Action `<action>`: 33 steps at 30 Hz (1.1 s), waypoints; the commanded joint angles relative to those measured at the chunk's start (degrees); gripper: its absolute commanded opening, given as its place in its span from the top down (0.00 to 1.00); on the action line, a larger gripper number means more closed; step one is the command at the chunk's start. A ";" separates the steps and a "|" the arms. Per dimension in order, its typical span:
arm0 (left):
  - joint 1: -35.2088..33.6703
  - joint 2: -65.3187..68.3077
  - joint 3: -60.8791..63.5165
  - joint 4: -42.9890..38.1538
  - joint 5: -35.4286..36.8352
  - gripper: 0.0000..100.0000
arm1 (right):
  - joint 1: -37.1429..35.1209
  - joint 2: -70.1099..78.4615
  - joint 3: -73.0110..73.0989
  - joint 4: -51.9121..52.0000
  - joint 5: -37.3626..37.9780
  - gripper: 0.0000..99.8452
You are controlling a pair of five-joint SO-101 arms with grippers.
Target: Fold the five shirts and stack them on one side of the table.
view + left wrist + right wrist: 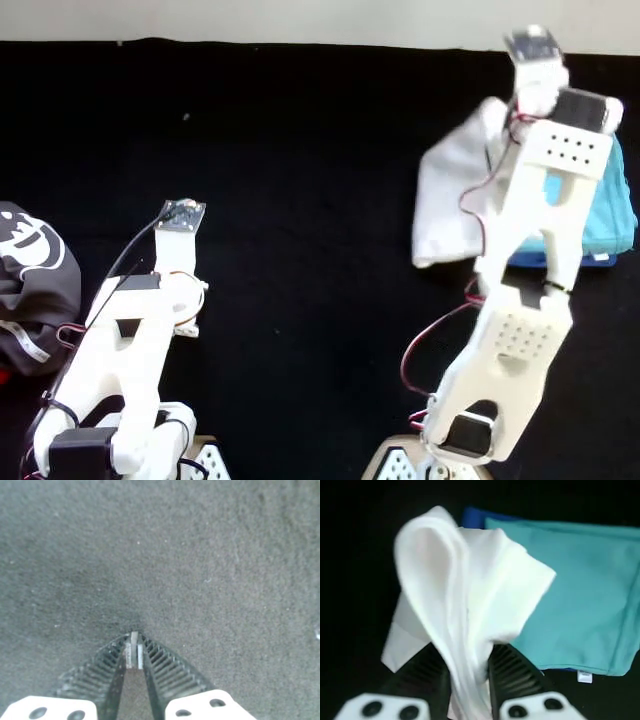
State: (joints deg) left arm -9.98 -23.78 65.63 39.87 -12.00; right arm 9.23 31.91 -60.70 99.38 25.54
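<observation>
Clearly stretched the right arm (530,300) far forward over the black cloth table (300,150), toward its far right part. With the right gripper (467,655), pinched a bunch of the soft white fabric shirt (465,580), both fingers clamped tight on it. Held the upper part of this cloth raised in a loose loop, just beside the flat folded teal shirt (580,590), stacked on a folded blue shirt (472,516) at the right side. Bent the left arm (130,350) low at the near left, with the left gripper (134,652) pressed fully together on nothing, close above the black cloth; could not tell whether touching. Saw a crumpled black shirt with white print (25,270) at the left table edge, well apart from the stack.
</observation>
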 commanded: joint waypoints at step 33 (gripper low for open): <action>0.40 -0.13 -0.04 -2.55 -0.18 0.99 | 16.66 13.14 -1.80 -27.38 13.19 0.95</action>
State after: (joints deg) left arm -9.98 -23.78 65.63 39.87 -12.00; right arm 25.85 45.80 -62.37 74.42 37.76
